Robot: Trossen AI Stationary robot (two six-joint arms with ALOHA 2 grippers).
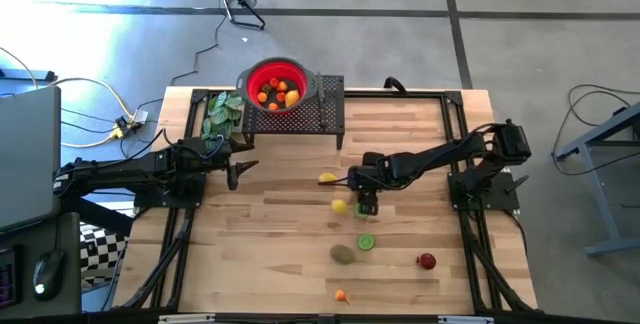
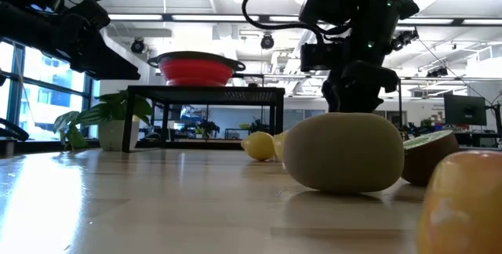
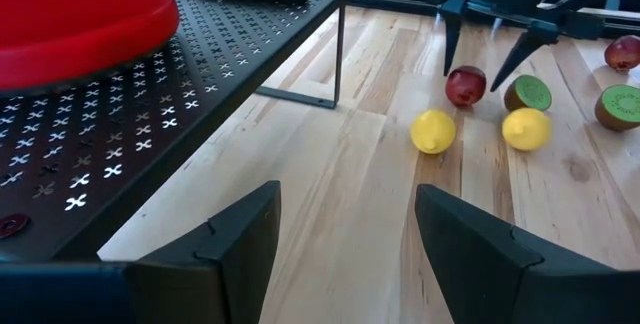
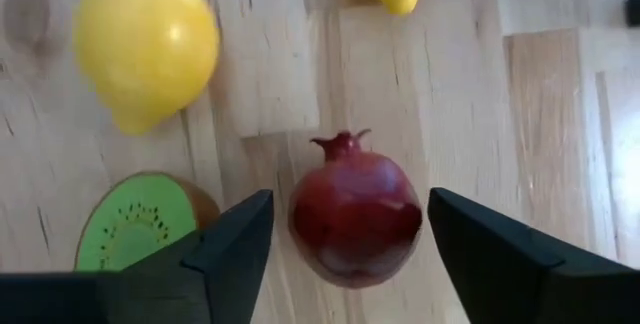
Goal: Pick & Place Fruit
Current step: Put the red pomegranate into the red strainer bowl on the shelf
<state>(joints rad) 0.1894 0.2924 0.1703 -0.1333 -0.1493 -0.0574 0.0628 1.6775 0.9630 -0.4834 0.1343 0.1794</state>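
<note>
A dark red pomegranate rests on the wooden table, between the open fingers of my right gripper, which points steeply down over it at mid-table; a gap shows on each side. Close by lie two yellow lemons and a green kiwi half. Nearer the front edge lie another kiwi half, a brown kiwi, a red fruit and a small orange piece. My left gripper waits open at the left, holding nothing.
A red colander bowl with several small fruits in it sits on a black perforated stand at the far middle. A green leafy plant stands to the left of the stand. A black frame runs along the table's edges.
</note>
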